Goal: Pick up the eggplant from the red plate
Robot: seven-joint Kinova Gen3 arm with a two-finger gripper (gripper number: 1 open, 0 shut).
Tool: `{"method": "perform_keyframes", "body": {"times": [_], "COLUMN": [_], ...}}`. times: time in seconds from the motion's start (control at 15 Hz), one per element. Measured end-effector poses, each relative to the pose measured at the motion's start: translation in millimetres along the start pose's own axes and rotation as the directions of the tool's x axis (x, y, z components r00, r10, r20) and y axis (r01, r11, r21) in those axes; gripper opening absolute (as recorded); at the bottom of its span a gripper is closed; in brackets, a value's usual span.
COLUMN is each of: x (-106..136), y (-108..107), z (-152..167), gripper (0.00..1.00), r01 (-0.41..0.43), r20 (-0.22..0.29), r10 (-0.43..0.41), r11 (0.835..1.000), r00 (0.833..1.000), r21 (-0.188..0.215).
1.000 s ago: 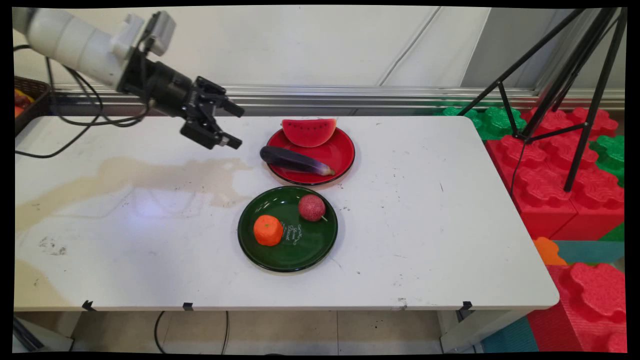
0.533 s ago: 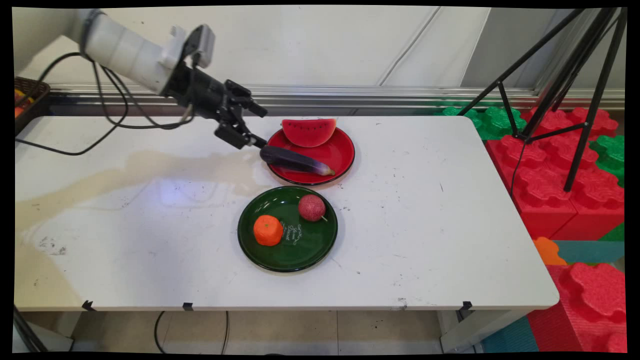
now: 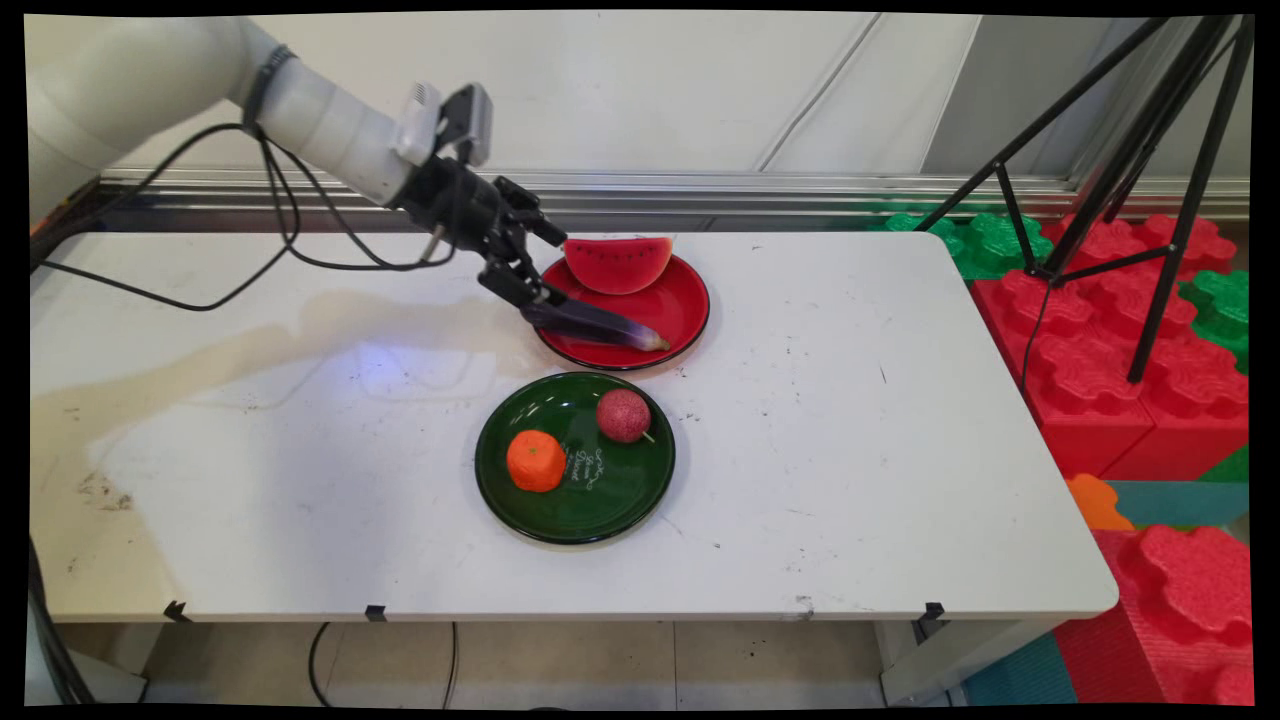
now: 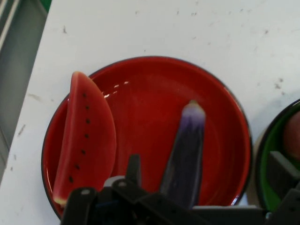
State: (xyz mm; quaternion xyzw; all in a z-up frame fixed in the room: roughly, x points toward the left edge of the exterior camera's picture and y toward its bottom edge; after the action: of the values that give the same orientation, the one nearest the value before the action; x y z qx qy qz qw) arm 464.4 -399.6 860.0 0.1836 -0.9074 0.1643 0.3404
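Observation:
A dark purple eggplant [image 3: 600, 325] [image 4: 185, 159] lies on a red plate [image 3: 685, 305] [image 4: 154, 108], its thick end hanging over the plate's left rim. A watermelon slice [image 3: 617, 262] [image 4: 86, 136] stands on the plate's far side. My gripper [image 3: 550, 268] [image 4: 207, 164] is open and still well above the eggplant's thick end, one finger on each side of it, above the gap between slice and eggplant on one side. Just in front sits a green plate [image 3: 620, 500] [image 4: 265, 159] with an orange [image 3: 536, 460] and a round red fruit [image 3: 623, 415] [image 4: 293, 136].
The arm's brownish shadow [image 3: 250, 350] spreads over the table's left half. Black cables [image 3: 300, 250] hang from the arm above the far left of the table. A black tripod [image 3: 1130, 150] and red and green foam blocks [image 3: 1100, 330] stand off the table's right end.
The arm has swung right and down from over the table's far left. The open gripper has gone from well clear of the red plate to above the eggplant's thick end.

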Motion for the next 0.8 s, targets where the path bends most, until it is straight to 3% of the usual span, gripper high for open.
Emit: {"method": "perform_keyframes", "body": {"times": [0.8], "x": [-6], "y": [-17], "z": [70], "gripper": [1.00], "r01": [-0.109], "r20": [0.109], "r10": [0.113], "r11": [0.993], "r00": [0.988], "r21": [-0.042]}}
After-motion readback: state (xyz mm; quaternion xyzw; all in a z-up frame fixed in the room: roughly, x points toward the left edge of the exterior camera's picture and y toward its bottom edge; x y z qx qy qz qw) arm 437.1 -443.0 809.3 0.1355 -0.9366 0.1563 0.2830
